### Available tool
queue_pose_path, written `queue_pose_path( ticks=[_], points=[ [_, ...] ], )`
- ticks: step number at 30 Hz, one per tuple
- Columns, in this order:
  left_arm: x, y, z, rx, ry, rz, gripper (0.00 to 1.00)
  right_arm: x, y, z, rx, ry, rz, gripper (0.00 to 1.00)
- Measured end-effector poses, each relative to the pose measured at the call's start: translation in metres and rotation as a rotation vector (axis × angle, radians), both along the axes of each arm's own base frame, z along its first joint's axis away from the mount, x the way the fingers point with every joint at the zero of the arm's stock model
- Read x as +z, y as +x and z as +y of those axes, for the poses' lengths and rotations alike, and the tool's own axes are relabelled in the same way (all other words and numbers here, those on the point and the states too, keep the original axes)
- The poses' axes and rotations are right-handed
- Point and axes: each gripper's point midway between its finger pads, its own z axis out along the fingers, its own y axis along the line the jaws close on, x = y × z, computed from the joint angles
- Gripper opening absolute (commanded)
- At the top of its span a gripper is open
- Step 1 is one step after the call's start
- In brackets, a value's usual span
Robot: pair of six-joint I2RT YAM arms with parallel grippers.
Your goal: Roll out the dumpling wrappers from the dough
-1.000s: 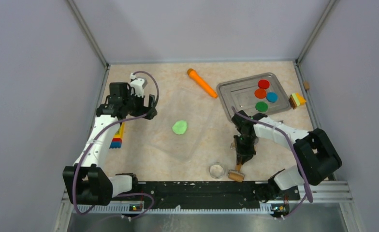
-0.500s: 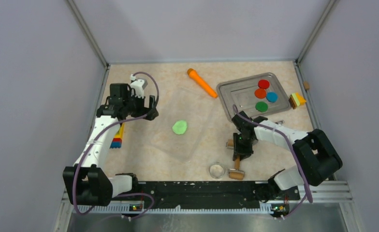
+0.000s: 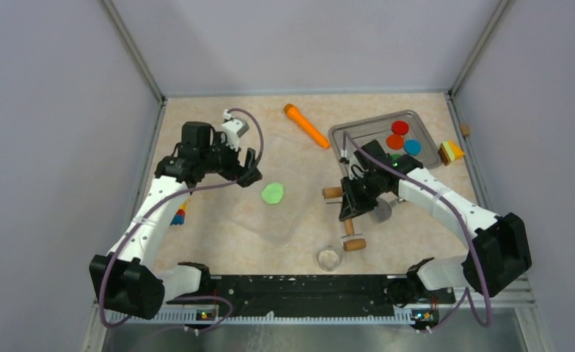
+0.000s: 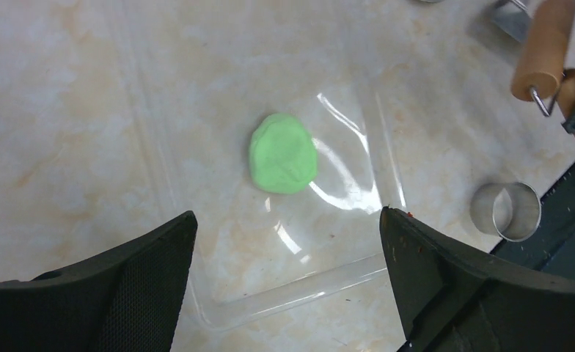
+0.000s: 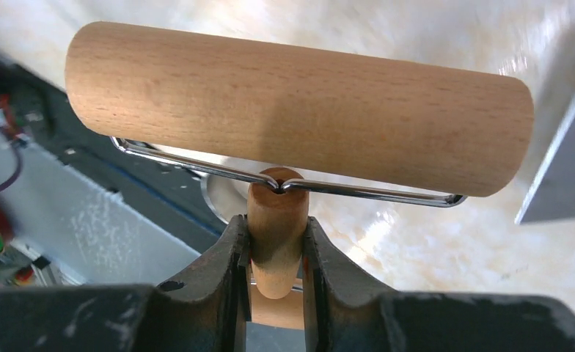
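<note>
The dough [image 3: 273,193] is a small lime-green oval blob lying on a clear plastic sheet [image 3: 292,213]; in the left wrist view the dough [image 4: 283,154] sits just ahead of my fingers. My left gripper [image 3: 256,167] [image 4: 286,214] hovers open just left of it, nothing between its jaws. My right gripper [image 3: 347,207] [image 5: 277,227] is shut on the handle of a wooden roller [image 5: 299,103], held above the table right of the sheet; one roller end [image 3: 332,193] points toward the dough. No dumpling wrappers are in view.
A metal tray [image 3: 358,143] at the back right holds red [image 3: 400,127], orange [image 3: 394,141] and blue [image 3: 412,147] discs. An orange flashlight [image 3: 306,126] lies behind the sheet. A metal ring cutter [image 3: 329,258] stands near the front rail. Coloured blocks [image 3: 452,152] sit far right.
The right arm lifted the roller off the table near the front rail and carried it back and left toward the sheet. The left arm swung right, closer to the dough.
</note>
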Motion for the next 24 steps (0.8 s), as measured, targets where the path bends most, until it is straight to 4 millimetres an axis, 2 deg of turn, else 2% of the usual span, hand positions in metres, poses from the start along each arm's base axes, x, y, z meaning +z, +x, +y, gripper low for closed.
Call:
queue_pose_path(
  ticks=[5,9,12,17,19,21,24],
  points=[
    [0.02,-0.024,-0.039,-0.203,0.004,-0.105,0.99,0.046,0.03,0.031,0.169,0.135,-0.135,0.0],
    [0.04,-0.037,-0.06,-0.306,-0.02,-0.192,0.99,0.063,0.058,0.047,0.326,0.172,-0.273,0.0],
    [0.054,-0.031,-0.069,-0.299,-0.056,-0.177,0.99,0.062,0.076,0.05,0.448,0.146,-0.368,0.0],
    [0.084,0.007,-0.107,-0.336,-0.191,-0.005,0.99,0.064,0.102,0.054,0.629,0.069,-0.529,0.0],
    [0.081,0.016,-0.122,-0.361,-0.268,0.092,0.99,0.073,0.113,0.058,0.681,0.036,-0.599,0.0],
    [0.066,0.011,-0.129,-0.358,-0.346,0.241,0.99,0.089,0.124,0.064,0.719,0.015,-0.676,0.0],
    [0.056,0.006,-0.138,-0.344,-0.44,0.403,0.99,0.112,0.138,0.072,0.74,-0.002,-0.771,0.0]
  ],
)
